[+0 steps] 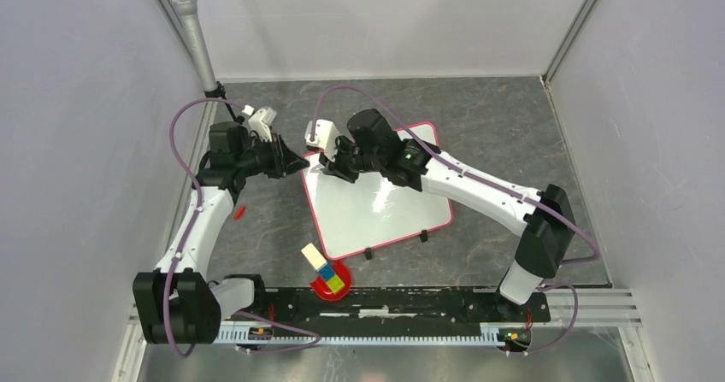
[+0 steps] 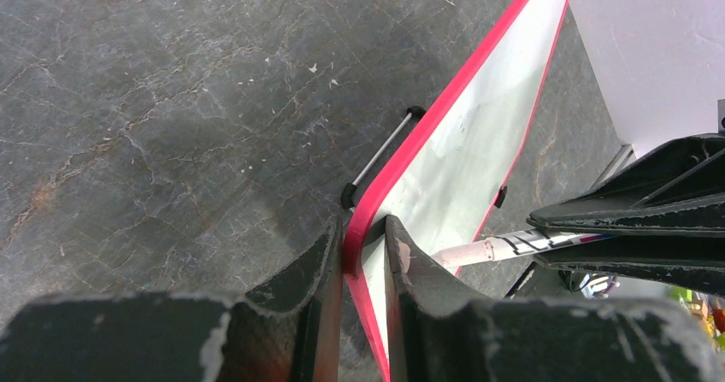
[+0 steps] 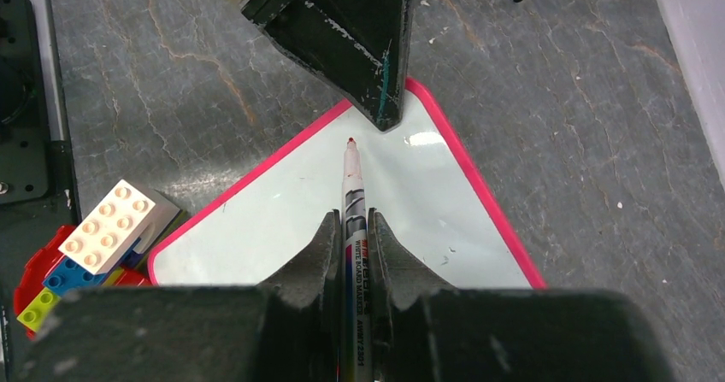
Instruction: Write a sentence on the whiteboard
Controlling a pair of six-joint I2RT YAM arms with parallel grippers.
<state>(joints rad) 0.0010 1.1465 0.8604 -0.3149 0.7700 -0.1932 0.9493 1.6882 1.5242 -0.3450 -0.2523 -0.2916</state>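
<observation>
The whiteboard (image 1: 376, 207) lies at an angle in the middle of the table; it is white with a pink-red border and shows no writing. My left gripper (image 1: 299, 165) is shut on its far left edge, one finger on each face (image 2: 366, 228). My right gripper (image 1: 329, 168) is shut on a whiteboard marker (image 3: 352, 196). The marker is uncapped, and its red tip points at the board (image 3: 274, 220) near the corner that the left gripper holds. The marker also shows in the left wrist view (image 2: 504, 246). I cannot tell whether the tip touches the board.
A red bowl (image 1: 320, 289) holding stacked toy bricks (image 3: 107, 232) sits by the board's near corner. A small red cap (image 1: 239, 213) lies left of the board. Two black clips (image 1: 423, 236) sit on the board's near edge. A black rail (image 1: 410, 301) runs along the table's front. Grey walls enclose the table.
</observation>
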